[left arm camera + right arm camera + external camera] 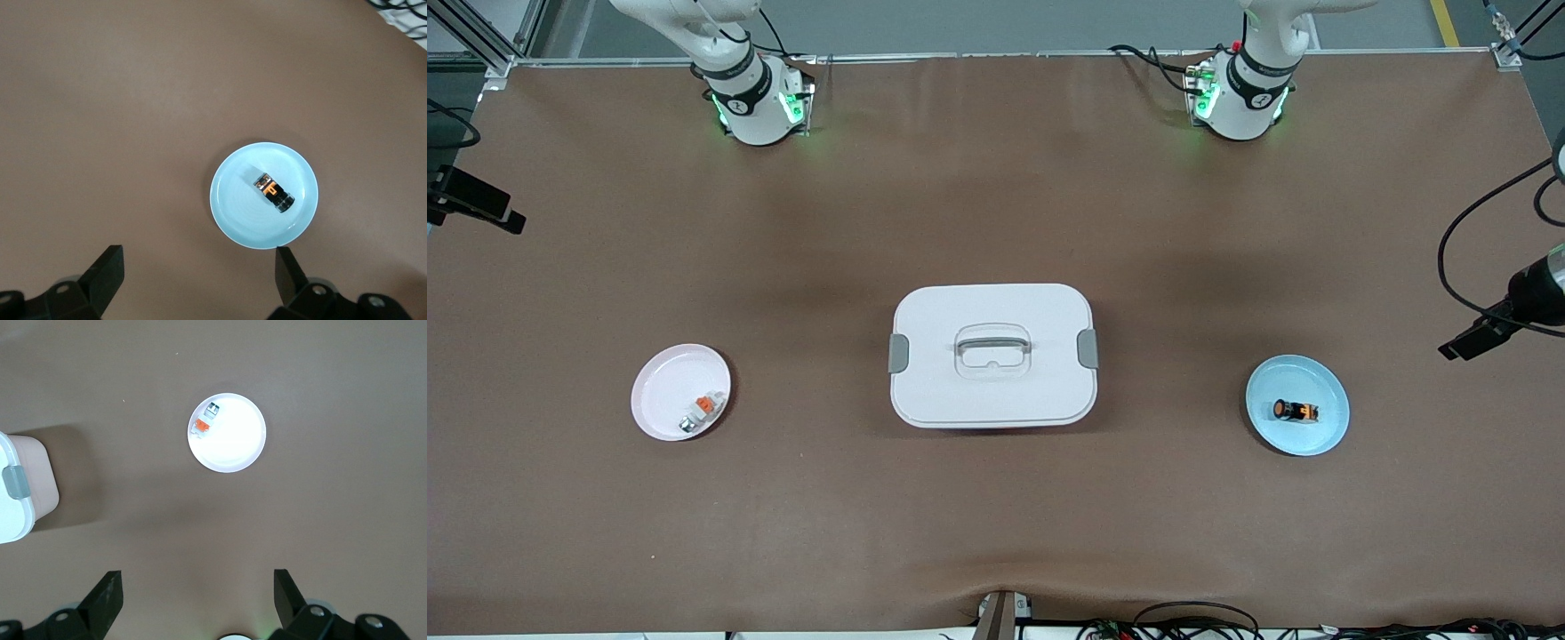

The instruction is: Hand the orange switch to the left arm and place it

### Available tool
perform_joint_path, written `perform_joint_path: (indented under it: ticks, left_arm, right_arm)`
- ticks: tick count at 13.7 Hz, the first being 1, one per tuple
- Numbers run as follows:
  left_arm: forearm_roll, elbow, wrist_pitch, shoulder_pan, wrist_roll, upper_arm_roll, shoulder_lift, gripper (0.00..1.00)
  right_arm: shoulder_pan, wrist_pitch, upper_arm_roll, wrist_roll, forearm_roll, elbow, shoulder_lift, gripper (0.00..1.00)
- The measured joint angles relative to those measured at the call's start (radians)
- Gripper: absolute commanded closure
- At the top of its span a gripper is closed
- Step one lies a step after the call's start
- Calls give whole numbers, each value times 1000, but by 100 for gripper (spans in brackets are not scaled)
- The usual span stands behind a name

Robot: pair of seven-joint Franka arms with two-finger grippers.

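Pink plate, under right gripper, fingers apart: bears orange switch, within right arm's reach. White lidded box between. Blue plate, under left gripper, fingers apart: bears black-and-orange part. Fits either stage.

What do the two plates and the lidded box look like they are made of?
Pale pink round plate and light blue round plate: smooth, slightly glossy, likely plastic or glazed ceramic. White rectangular box with grey clips: matte moulded plastic, judging by rounded corners and recessed handle.
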Motion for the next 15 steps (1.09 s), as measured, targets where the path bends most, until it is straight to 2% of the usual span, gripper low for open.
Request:
perform_joint_path:
  ticks: [3,6,11,13,15]
  left_arm:
    - [2,2,-44,-36,124,31,-71,0]
    - [6,18,-70,-67,141,41,-125,0]
    - [14,99,-77,-61,153,-71,-135,0]
    - [15,124,-79,-58,153,-95,-129,0]
    - [15,168,-151,-55,154,-116,-128,0]
  right_arm:
    - [0,-14,0,0,0,0,0,0]
    - [1,-13,0,0,0,0,0,0]
    - [1,6,0,0,0,0,0,0]
    - [1,6,0,0,0,-1,0,0]
    - [1,14,0,0,0,-1,1,0]
